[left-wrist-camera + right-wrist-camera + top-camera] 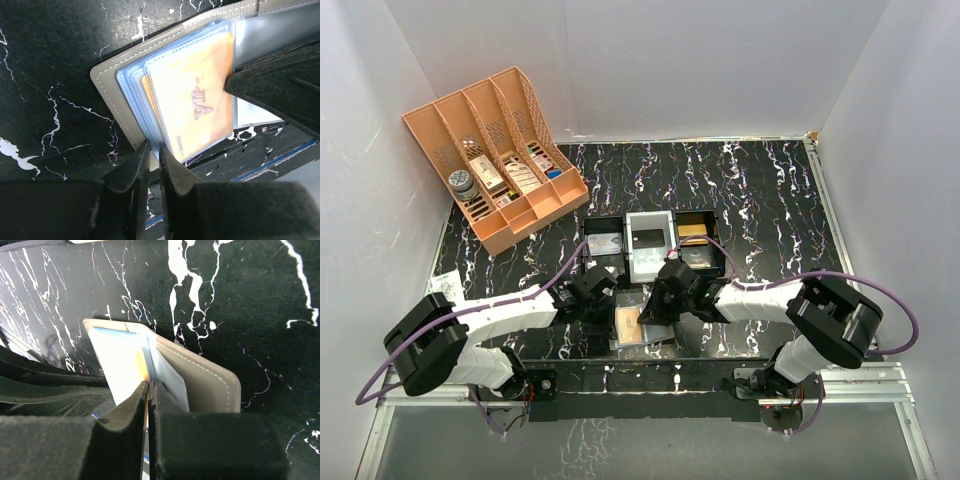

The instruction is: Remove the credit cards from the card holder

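Observation:
The card holder [632, 326] lies open near the table's front edge, between both grippers. In the left wrist view its grey stitched cover [107, 80] carries pale-blue sleeves with a gold-orange credit card [195, 100] on top. My left gripper [154, 149] is shut on the near corner of the sleeves and cover. My right gripper [149, 385] is shut on the thin edge of the leaf holding the gold-orange card [142, 365], with the grey cover [210, 380] standing up to its right. From above, the left gripper [612, 308] and right gripper [656, 308] flank the holder. Other cards are hidden.
A peach rack [495, 150] with small boxes stands at the back left. A black tray [603, 242], a white tray [650, 245] and another black tray [700, 240] sit in a row just beyond the holder. The metal rail [650, 375] runs along the front edge.

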Action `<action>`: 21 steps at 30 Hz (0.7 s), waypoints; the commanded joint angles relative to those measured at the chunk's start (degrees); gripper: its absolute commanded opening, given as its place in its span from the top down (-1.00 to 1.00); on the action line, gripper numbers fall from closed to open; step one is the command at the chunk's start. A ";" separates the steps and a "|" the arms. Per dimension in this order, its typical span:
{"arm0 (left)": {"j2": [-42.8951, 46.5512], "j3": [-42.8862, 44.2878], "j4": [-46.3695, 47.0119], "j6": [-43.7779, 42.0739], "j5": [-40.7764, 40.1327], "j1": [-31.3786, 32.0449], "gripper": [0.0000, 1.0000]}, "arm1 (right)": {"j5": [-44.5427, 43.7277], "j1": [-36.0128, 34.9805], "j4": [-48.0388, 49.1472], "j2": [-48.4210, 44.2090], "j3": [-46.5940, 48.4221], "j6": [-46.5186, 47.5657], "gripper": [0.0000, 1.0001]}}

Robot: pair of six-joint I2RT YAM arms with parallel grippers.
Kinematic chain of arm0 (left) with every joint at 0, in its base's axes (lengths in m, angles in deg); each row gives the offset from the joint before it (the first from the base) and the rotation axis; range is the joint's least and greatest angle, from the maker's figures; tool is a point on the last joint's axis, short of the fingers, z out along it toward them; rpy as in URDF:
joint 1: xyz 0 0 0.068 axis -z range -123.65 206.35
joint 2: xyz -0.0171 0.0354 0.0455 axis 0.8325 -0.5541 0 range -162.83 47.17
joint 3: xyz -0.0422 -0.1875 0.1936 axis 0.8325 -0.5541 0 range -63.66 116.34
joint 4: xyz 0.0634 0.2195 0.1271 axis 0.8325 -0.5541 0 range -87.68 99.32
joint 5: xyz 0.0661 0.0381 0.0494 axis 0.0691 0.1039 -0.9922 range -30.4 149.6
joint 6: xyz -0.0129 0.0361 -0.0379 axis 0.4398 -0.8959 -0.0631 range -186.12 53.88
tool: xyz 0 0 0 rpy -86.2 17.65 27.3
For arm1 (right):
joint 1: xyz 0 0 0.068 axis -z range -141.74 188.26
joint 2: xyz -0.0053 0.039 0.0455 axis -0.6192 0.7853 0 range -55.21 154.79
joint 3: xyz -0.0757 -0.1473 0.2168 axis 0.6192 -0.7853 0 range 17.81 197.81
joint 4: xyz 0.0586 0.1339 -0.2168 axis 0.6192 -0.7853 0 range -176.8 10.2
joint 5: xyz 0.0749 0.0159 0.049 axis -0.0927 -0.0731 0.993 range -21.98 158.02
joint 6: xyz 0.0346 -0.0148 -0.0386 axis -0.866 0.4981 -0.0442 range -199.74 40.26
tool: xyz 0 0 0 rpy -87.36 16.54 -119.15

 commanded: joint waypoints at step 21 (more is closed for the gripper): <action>7.91 2.69 -5.25 4.34 -8.42 0.67 0.50 | 9.02 5.97 11.08 -0.34 -8.54 1.62 1.00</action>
